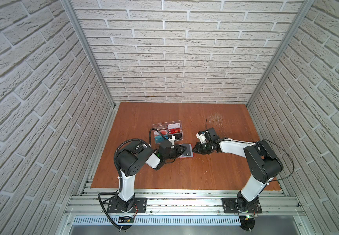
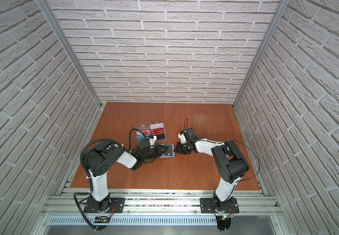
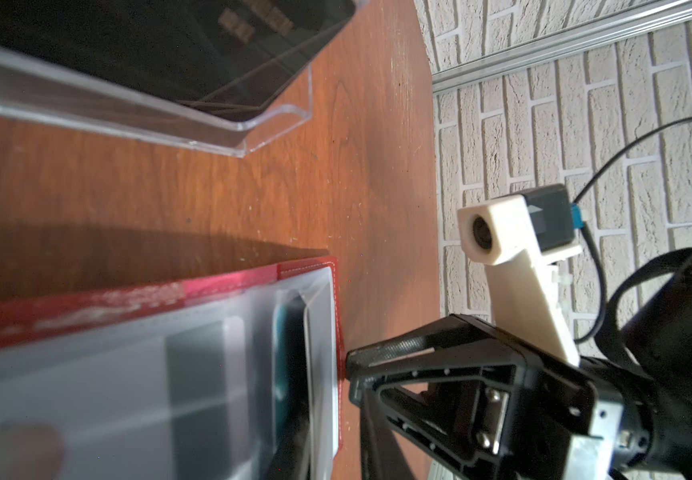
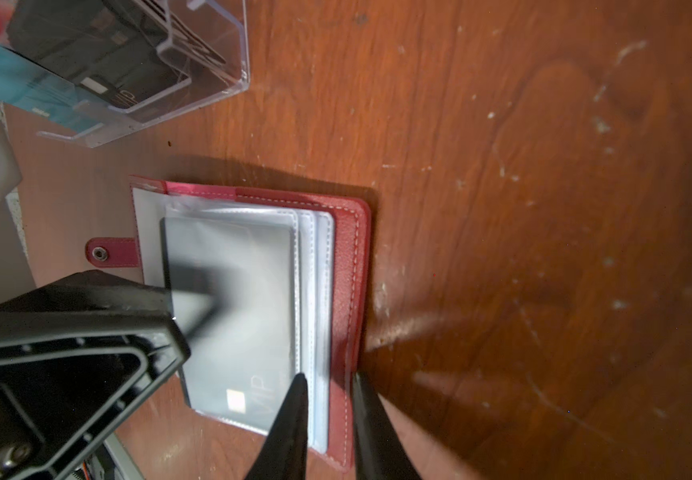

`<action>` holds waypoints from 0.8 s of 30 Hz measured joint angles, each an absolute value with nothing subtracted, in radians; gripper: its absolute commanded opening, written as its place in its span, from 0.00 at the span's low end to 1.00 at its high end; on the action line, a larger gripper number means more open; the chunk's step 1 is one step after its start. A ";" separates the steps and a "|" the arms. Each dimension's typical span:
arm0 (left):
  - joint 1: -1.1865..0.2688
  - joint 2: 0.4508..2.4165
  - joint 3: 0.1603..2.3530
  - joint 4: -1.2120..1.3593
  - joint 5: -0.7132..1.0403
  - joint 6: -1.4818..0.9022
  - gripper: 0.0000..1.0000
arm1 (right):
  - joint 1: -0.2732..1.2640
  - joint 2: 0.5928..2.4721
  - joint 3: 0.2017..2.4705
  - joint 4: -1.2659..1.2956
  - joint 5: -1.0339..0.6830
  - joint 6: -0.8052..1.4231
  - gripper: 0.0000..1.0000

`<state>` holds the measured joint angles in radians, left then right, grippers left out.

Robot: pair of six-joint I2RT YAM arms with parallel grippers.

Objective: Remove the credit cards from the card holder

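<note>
Card holder point(image 2: 169, 154) on table point(image 2: 184, 175), left gripper point(image 2: 164, 150) over it, right gripper point(image 2: 175, 151) at its edge, tray point(image 2: 142, 124) beyond

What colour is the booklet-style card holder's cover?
Red; the card holder shows best in right wrist view.

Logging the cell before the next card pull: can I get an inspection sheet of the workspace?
Surface: wooden table, pale scuffs toward the back.
Job's things: red card holder lies open; dark credit card sleeved inside.
Clutter: clear tray holding other cards.
Grippers: left claw over the holder, state unclear; right claw slightly open at holder's edge.
Cables: black hose on left arm; thin cable looping off right arm.
Surroundings: brick-pattern walls, aluminium rails.
</note>
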<state>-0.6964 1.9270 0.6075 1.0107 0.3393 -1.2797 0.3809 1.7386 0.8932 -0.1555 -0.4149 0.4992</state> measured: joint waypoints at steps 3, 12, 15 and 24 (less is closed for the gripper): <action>-0.698 1.927 0.607 1.011 0.339 -1.280 0.22 | 0.395 1.737 0.897 -0.176 -0.377 0.489 0.22; -0.703 1.927 0.607 1.011 0.339 -1.280 0.22 | 0.464 1.768 0.980 -0.282 -0.213 0.452 0.21; -0.703 1.927 0.607 1.011 0.339 -1.281 0.22 | 0.488 1.780 1.007 -0.315 -0.159 0.440 0.20; -0.703 1.923 0.602 1.017 0.339 -1.284 0.21 | 0.530 1.834 1.107 -0.419 -0.030 0.422 0.16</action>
